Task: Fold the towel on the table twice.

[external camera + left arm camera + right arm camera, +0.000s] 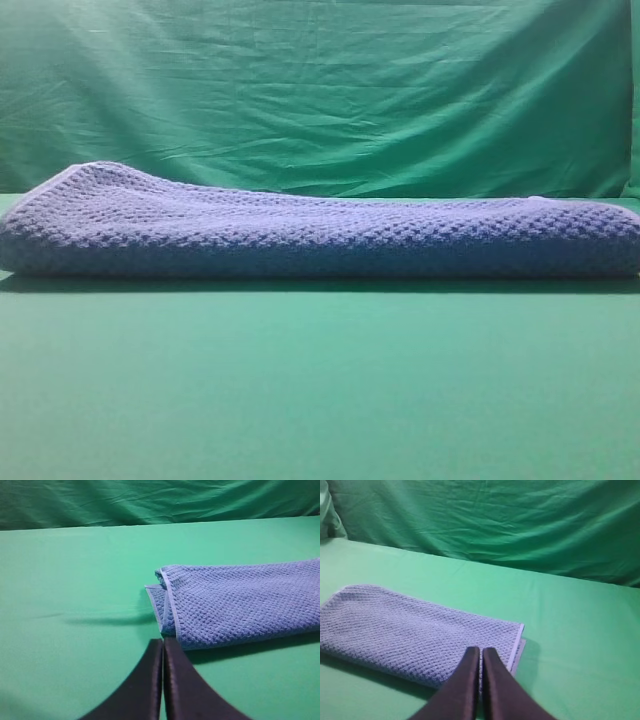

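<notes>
Exterior high view gives me the towel (320, 235) lying folded in a long band across the table (320, 400), its rounded fold toward the camera, with the wrinkled green backdrop curtain (320, 90) behind. On my left wrist camera the left gripper (163, 642) is pressed closed on nothing, tips just beside the towel's hemmed end (167, 605). On the right wrist camera the right gripper (480, 651) is likewise closed and empty, in front of the towel's near edge.

Folded towel (320, 235) lying flat on the surface (320, 390), stretched from left edge to right edge of the high view; curtain (320, 90) hanging behind; bare surface in front; towel's left end thicker, layers stacked with hems showing
</notes>
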